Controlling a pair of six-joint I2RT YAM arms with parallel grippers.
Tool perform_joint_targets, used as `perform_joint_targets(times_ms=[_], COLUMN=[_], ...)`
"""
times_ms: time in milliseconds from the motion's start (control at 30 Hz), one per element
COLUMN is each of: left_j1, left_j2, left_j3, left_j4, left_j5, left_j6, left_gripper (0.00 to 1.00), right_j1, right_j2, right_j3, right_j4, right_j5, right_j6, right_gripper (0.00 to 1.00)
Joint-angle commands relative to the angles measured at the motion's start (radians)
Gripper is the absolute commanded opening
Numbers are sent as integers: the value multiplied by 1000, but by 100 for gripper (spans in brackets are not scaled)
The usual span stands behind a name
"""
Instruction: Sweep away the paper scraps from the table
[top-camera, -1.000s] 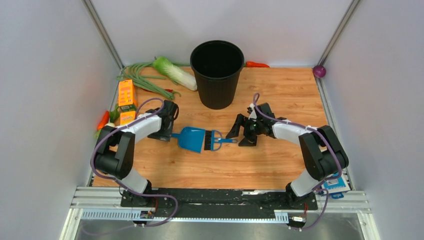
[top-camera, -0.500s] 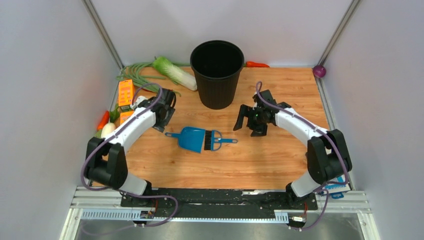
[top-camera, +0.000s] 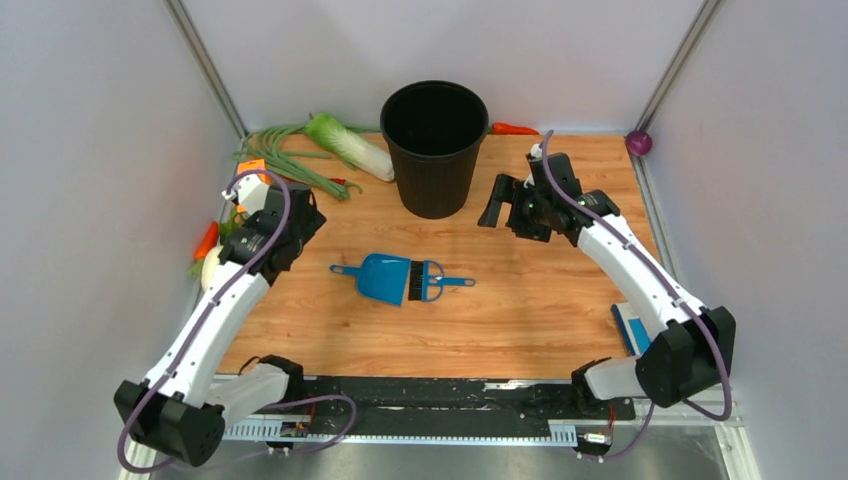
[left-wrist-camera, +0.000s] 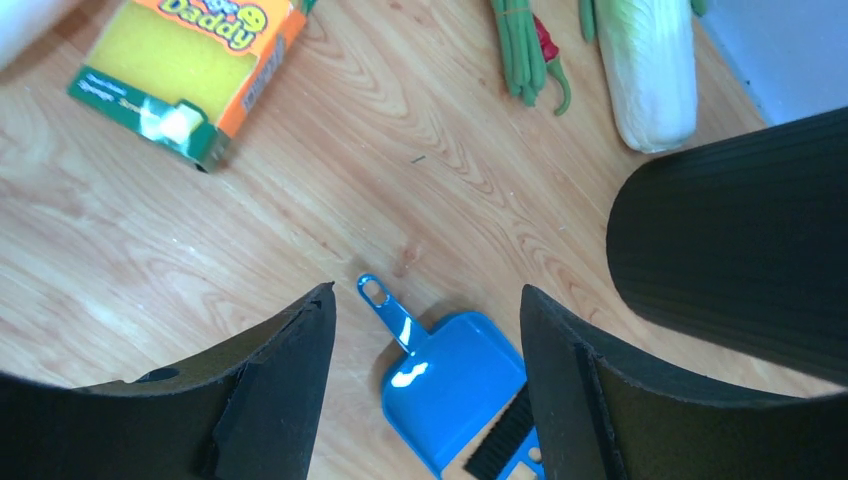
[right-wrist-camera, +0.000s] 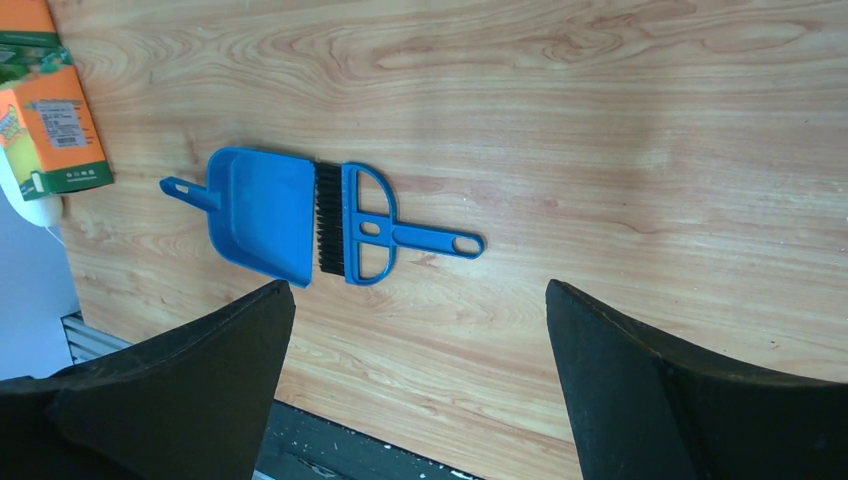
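No paper scraps show in any view. A blue dustpan (top-camera: 378, 277) and a blue hand brush (top-camera: 432, 282) lie together mid-table (top-camera: 540, 310), bristles against the pan's mouth. They also show in the left wrist view, the dustpan (left-wrist-camera: 455, 385), and in the right wrist view, the dustpan (right-wrist-camera: 265, 215) and brush (right-wrist-camera: 360, 225). My left gripper (top-camera: 303, 220) is open and empty, raised left of the dustpan handle (left-wrist-camera: 385, 305). My right gripper (top-camera: 505, 205) is open and empty, raised to the right of the black bin (top-camera: 434, 145).
The tall black bin stands at the back centre. A cabbage (top-camera: 350, 145), green beans (top-camera: 285, 160) and an orange sponge box (left-wrist-camera: 195, 60) lie at the back left. A red onion (top-camera: 638, 142) sits at the back right. A black rail (top-camera: 430, 395) runs along the near edge.
Both open grippers have lifted and drawn away from the dustpan and brush, the left toward the left edge, the right toward the back right. The dustpan and brush have not moved.
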Motion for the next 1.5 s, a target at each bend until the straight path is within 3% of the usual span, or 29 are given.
perform_joint_targets(times_ms=[0,267,600,767,933,1467], left_j1=[2,4,4,2,4,2], left_j2=[-128,-297,-230,-210,-274,-311], left_j3=[-27,-55,224,318,289,231], left_j4=[24,130,-42,-47,81,134], left_j5=[-28,-2,-122,-78,16,47], left_j6=[168,309,272,284,369,407], left_gripper=[74,73,76,77,77,77], right_j1=[-4,-3,-1,-3,-3,0], right_j2=[-67,-111,-147,-165,-206,-269], right_j3=[47,68,64,44,8,-35], right_j4=[-16,-14,-13,-13,26,61], right_j5=[48,76,103,108,111,111], right_j6=[-34,-32,-9,17,31,63], right_gripper=[100,100,100,100,100,100])
